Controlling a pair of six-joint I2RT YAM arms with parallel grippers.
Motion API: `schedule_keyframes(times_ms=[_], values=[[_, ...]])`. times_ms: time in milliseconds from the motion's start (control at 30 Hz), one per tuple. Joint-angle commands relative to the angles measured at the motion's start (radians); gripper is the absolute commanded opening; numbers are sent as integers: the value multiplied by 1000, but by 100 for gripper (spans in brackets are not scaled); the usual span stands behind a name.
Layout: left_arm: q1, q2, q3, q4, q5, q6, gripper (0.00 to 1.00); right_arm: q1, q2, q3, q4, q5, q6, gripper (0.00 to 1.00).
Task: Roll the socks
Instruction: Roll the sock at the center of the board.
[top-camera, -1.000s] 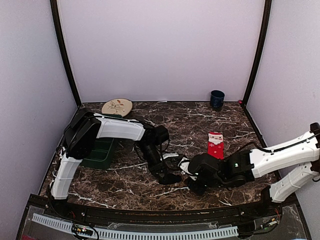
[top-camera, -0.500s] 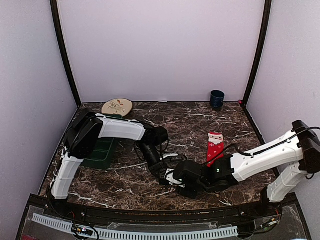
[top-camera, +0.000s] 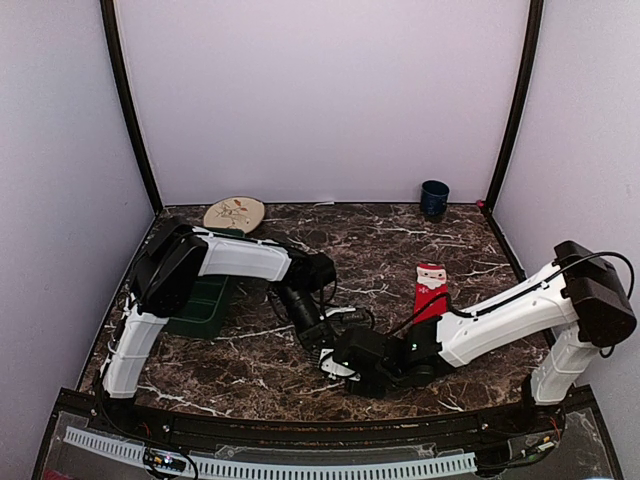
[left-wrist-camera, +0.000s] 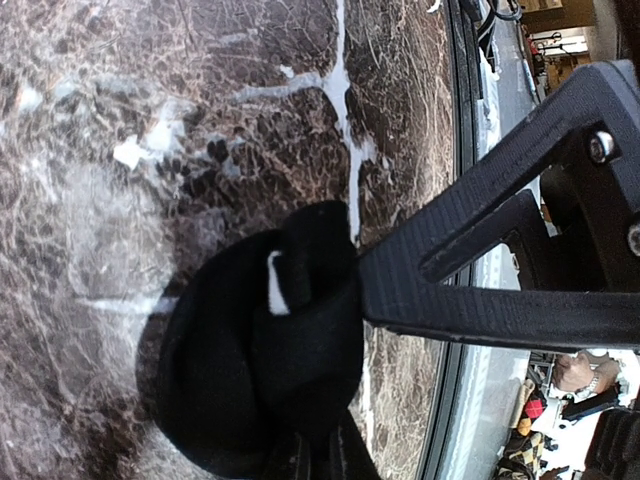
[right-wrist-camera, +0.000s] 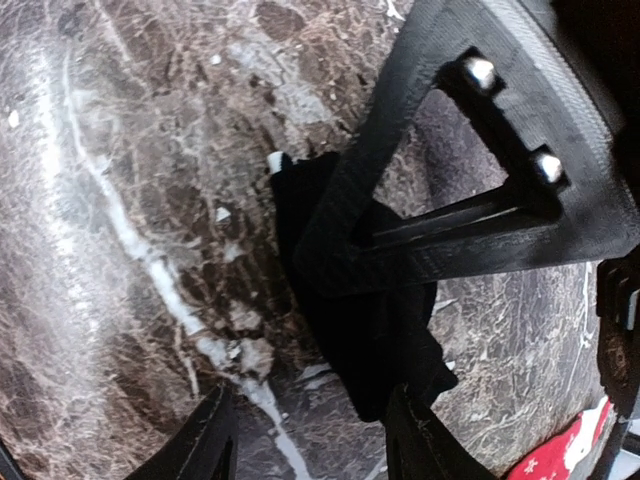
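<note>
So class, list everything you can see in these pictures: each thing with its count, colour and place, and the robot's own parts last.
black sock: one, black with a white mark, bunched at the table's near centre
red sock: one, red and white, lying flat right of centre
cup: one, dark blue, far right by the back wall
round plate: one, tan, far left
green bin: one, dark green, left side
table: one, dark marble with white veins
arms: two, white and black, left arm, right arm
left end effector: black, shut on the black sock
right end effector: black, open beside the sock
</note>
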Motion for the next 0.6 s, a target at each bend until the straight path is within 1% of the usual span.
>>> schedule_keyframes(times_ms=[0, 200, 567], values=[[4, 44, -7, -40, -57, 2, 0, -27, 7, 23, 50, 12, -48, 50], [8, 44, -4, -44, -52, 3, 0, -45, 16, 27, 56, 3, -99, 50], [12, 50, 0, -52, -42, 4, 0, -48, 34, 32, 69, -6, -145, 50]])
